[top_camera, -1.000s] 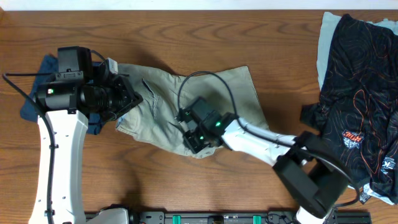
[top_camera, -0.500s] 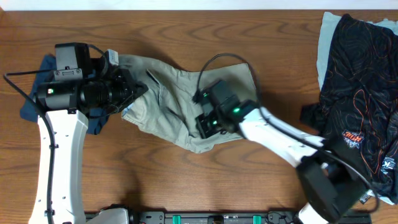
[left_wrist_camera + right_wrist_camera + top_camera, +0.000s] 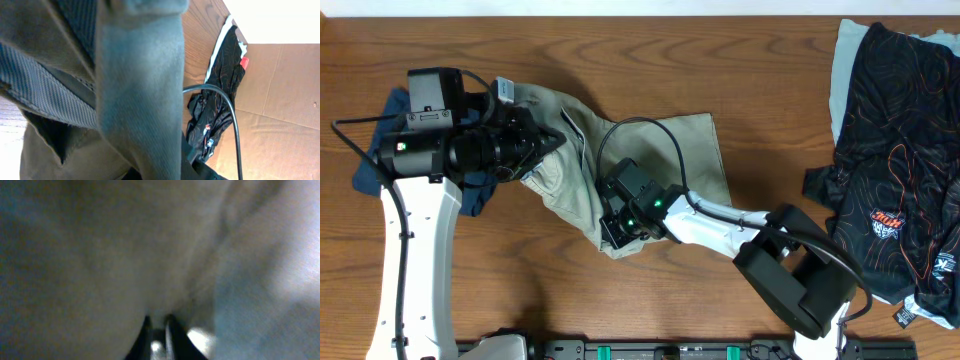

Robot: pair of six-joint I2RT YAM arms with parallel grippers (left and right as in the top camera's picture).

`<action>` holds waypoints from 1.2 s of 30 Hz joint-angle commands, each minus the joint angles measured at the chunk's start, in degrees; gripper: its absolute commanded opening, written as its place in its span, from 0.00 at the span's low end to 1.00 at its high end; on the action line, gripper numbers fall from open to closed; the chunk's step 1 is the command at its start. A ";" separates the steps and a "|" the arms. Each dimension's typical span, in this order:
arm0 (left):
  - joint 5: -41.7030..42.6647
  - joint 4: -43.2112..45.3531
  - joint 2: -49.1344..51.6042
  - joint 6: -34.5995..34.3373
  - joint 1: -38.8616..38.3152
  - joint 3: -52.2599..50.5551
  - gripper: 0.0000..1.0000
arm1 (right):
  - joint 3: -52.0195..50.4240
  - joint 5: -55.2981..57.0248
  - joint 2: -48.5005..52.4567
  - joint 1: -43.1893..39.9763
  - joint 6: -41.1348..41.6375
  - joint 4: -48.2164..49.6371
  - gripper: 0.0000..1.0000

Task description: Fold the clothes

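The khaki-beige shorts (image 3: 670,160) lie crumpled at the table's middle. My left gripper (image 3: 542,148) is shut on their left end, near the waistband, and holds it off the table; in the left wrist view the cloth (image 3: 135,85) fills the left part of the frame and hides the fingers. My right gripper (image 3: 617,222) is shut on the shorts' lower front fold. In the right wrist view the two dark fingertips (image 3: 159,327) are close together with blurred cloth (image 3: 125,245) pinched between them.
A dark blue garment (image 3: 375,165) lies under the left arm at the far left. A black patterned garment (image 3: 895,150) on a pale cloth lies at the right edge, also seen in the left wrist view (image 3: 217,85). A cardboard wall (image 3: 280,110) stands beyond.
My right gripper swung up and right with the cloth, then back down and left toward the front fold. The shorts have bunched narrower. My left gripper has shifted a little to the right.
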 commanded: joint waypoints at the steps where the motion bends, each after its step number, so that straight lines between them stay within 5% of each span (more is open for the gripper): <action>1: 2.45 0.52 -0.66 -0.46 -0.02 1.92 0.06 | 1.51 1.33 -1.05 -3.23 -0.24 -2.78 0.20; 15: -0.35 -1.16 -0.66 2.29 -0.37 1.79 0.06 | 2.23 19.91 -8.96 -26.01 -6.36 -26.16 0.22; 25: -0.37 -0.68 -0.63 2.29 -1.60 1.79 0.06 | 1.68 39.08 -8.90 -33.29 -1.53 -28.00 0.23; 36: -0.39 4.79 -0.57 0.04 -5.11 1.79 0.06 | -1.95 31.23 -7.69 -33.90 -1.16 -24.96 0.17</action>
